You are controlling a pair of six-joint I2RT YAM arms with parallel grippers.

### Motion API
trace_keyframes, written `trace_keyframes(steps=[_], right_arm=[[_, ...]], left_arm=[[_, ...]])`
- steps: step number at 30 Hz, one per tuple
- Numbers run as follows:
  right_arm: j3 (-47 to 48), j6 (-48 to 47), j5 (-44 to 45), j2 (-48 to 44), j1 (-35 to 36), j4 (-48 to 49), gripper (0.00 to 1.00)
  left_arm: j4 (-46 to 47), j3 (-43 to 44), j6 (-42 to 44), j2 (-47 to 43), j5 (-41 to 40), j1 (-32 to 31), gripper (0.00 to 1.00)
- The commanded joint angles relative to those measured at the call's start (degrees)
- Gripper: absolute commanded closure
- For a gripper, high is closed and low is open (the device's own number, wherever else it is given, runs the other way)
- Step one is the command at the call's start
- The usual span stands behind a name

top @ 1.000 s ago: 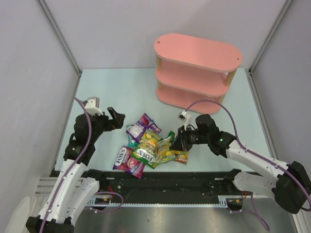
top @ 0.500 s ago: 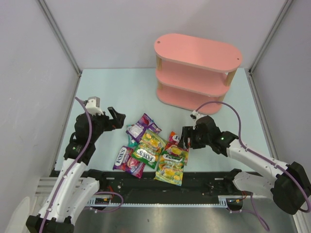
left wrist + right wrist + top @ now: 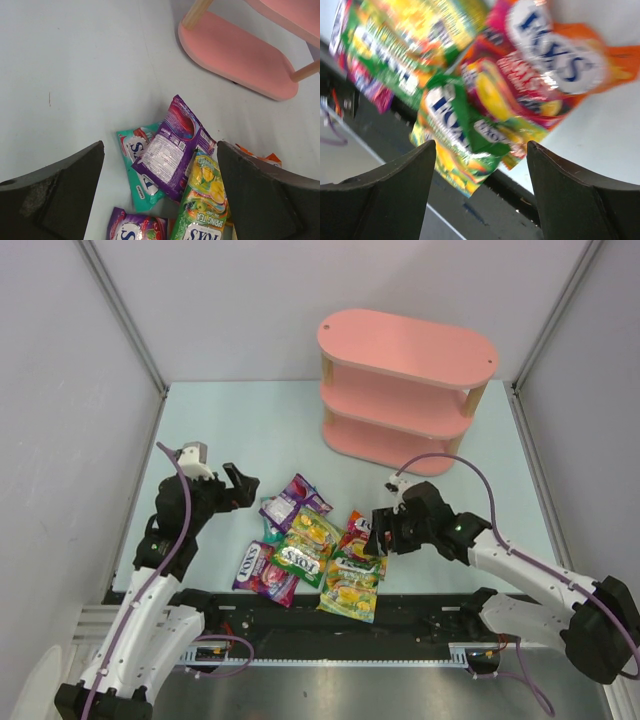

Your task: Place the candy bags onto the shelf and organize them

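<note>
pale table (image 3: 230,420), piled candy bags (image 3: 310,545), shelf (image 3: 405,350) beyond

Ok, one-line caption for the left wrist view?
Open left gripper frames the heaped candy bags, pink shelf behind them.

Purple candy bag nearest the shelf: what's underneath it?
A teal bag pokes out from under the purple bag; its covered part is hidden, as is anything else beneath.

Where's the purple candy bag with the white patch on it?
In the top view, the purple bag sits at the far edge of the pile, nearest the left gripper, lying partly over the teal bag.
</note>
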Motion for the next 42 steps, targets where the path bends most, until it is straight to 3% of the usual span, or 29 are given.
trace_keyframes(steps=[1, 11, 22, 31, 37, 42], right_arm=[[0.0, -5.2, -7.2, -0.8, 4.1, 2.5, 0.23], [1.8, -7.8, -1.7, 1.4, 11.4, 3.1, 0.23], [3.3, -8.0, 5.5, 1.7, 10.6, 0.5, 0.21], [2.2, 5.2, 15.6, -3.5, 10.5, -2.8, 0.20], [-6.0, 19.4, 20.1, -14.7, 14.7, 0.6, 0.20], [-10.1, 28.5, 25.9, -18.8, 19.9, 0.3, 0.20]], left_arm=[[2.1, -0.4, -0.9, -0.2, 1.1, -0.2, 0.00], [1.2, -0.1, -1.7, -0.5, 1.1, -0.2, 0.00], [2.0, -0.6, -2.7, -0.3, 1.5, -0.2, 0.00], [3.2, -0.4, -2.6, 0.7, 2.4, -0.2, 0.00], [4.5, -0.9, -2.7, 1.0, 3.1, -0.2, 0.00], [5.6, -1.4, -2.6, 1.8, 3.8, -0.2, 0.00]])
